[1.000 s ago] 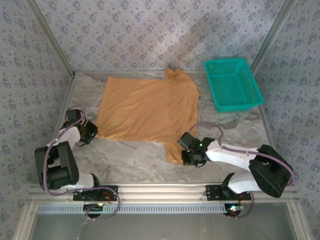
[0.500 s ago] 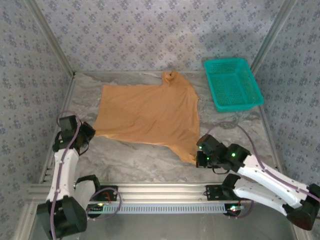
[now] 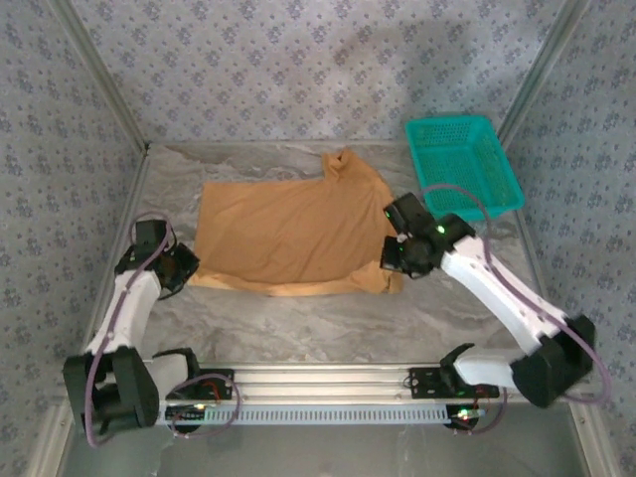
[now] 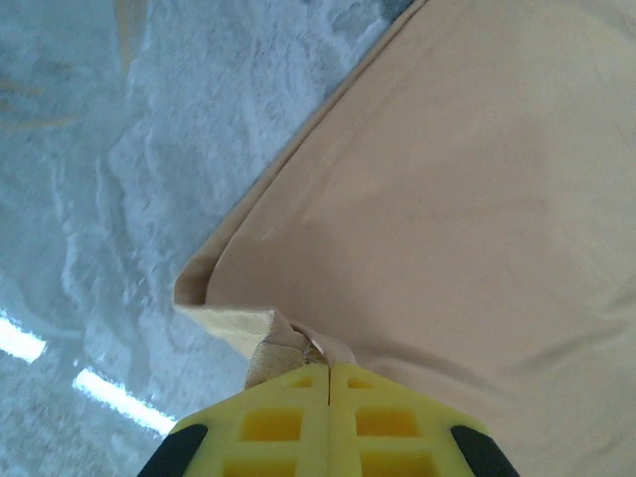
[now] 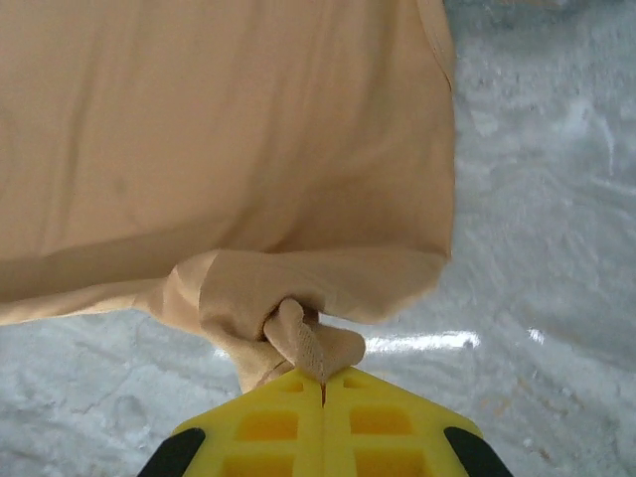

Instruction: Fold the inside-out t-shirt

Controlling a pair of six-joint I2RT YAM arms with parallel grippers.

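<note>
Starting at the near edge, both arms are out over the grey marbled surface [image 3: 328, 323]. The left arm runs up the left side with its wrist turned inward. The right arm stretches in a long diagonal from its near-right base toward the middle.

The left pincer [image 3: 179, 266] is clamped tight on the near-left corner of the caramel-orange soft cloth t-shirt [image 3: 298, 224]. Its wrist view shows the yellow jaws of that pincer [image 4: 329, 370] pressed together with a nub of hem between them. The right pincer [image 3: 393, 256] is clamped too, and bunched fabric from the near-right corner pokes out of its closed jaws [image 5: 323, 378].

The shirt lies spread across the middle of the surface, collar end toward the right. A thin doubled strip may be starting along its near edge, though that's hard to tell from above. I'd call this early: corners gripped, the first fold barely begun, every later fold left.

Far right, the teal plastic mesh basket [image 3: 452, 121] sits apart from the shirt.
</note>
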